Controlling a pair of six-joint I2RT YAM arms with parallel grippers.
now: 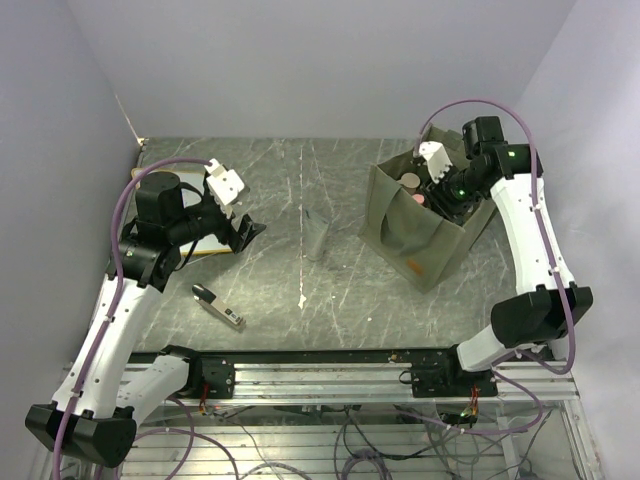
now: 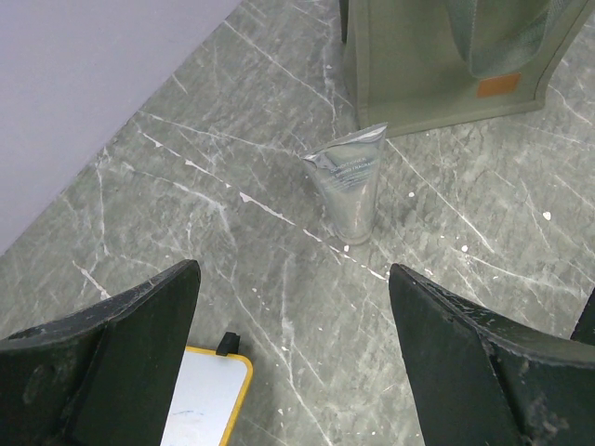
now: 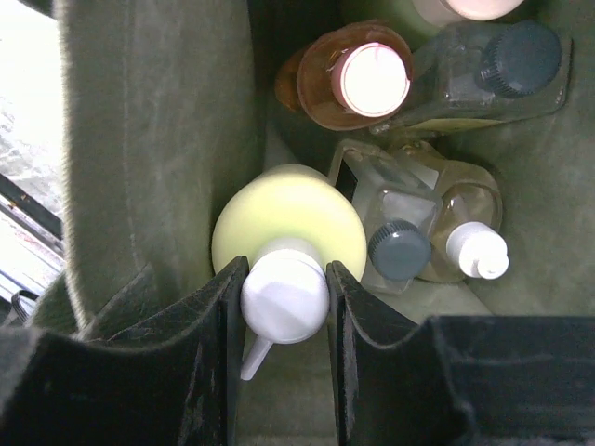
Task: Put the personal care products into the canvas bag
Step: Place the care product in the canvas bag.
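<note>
The green canvas bag (image 1: 415, 240) stands on the right side of the grey stone table (image 1: 300, 180). It has one small orange mark (image 2: 499, 85) on its side. The right gripper (image 3: 285, 283) is down inside the bag. Its two black fingers (image 3: 209, 362) squeeze the white pump cap (image 3: 284, 311) of one pale yellow bottle (image 3: 288, 209), one finger on each side, so it is holding that bottle. The bottle stands upright next to the bag's wall. Five more bottles are in the bag beside it. There is one orange bottle (image 3: 314, 85) with a pink cap and one black-capped clear bottle (image 3: 456, 74). There is also one grey-capped clear bottle (image 3: 395, 209) and one brownish bottle (image 3: 465, 206) with a white cap. The last is one cut-off bottle (image 3: 469, 6) at the very top edge of the right wrist view, where only its pale cap shows. That makes six in the bag. One more thing is outside: a grey see-through tube (image 2: 349, 190) stands upright alone on the table, near the bag but not touching it. The left gripper (image 2: 293, 279) hangs above the table with its two fingers wide apart and nothing between them. It is well apart from the tube. Just under it lies one flat white board (image 2: 209, 400) with a yellow edge. One slim black-and-silver gadget (image 1: 220, 307) lies on the table near the left arm.
</note>
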